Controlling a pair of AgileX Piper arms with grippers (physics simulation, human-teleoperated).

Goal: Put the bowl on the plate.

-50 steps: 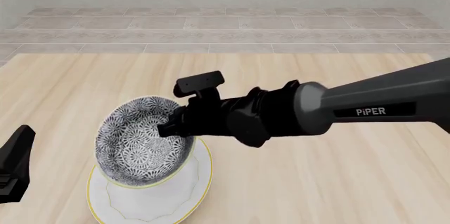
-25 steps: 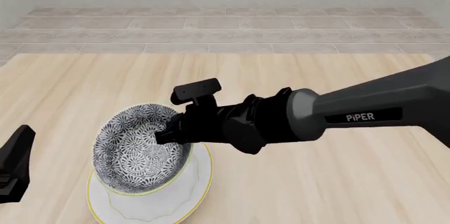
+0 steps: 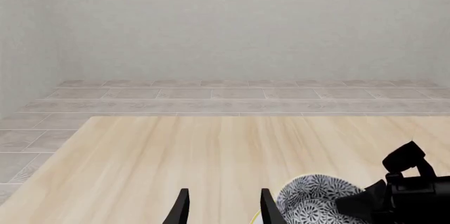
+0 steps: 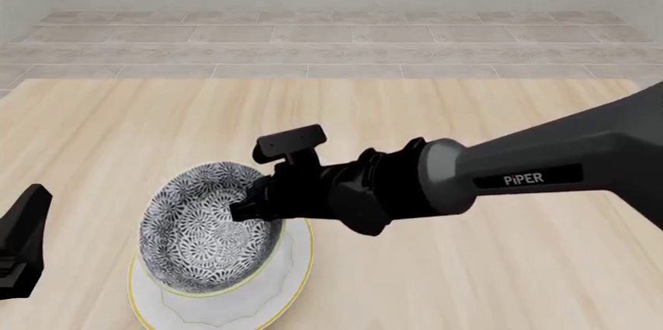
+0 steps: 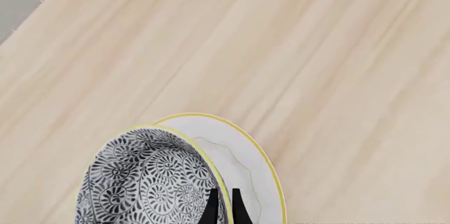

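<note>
Fingers of the right gripper (image 4: 248, 210) pinch the rim wall of the bowl (image 4: 207, 229), one finger inside and one outside, a hold that lets the arm carry the vessel by its edge while leaving its underside free to meet the plate (image 4: 282, 293). In the right wrist view the two fingertips (image 5: 213, 209) stand nearly together across the yellow-edged rim of the bowl (image 5: 147, 182), with only the thin wall between them, so the grip reads as closed on the bowl. The bowl is tilted, its patterned interior turned toward the front camera, and its lower part sits over the plate (image 5: 246, 171), inside the plate's yellow edge; whether the base already rests fully on the plate cannot be told. The tilt is probably the consequence of a one-sided rim hold. The left gripper (image 3: 221, 211) hangs well apart from the plate, its fingers parted with nothing between them, and takes no part in the placement. The bowl (image 3: 320, 203) appears beside those fingers in the left wrist view. Levelling and release appear to remain.
</note>
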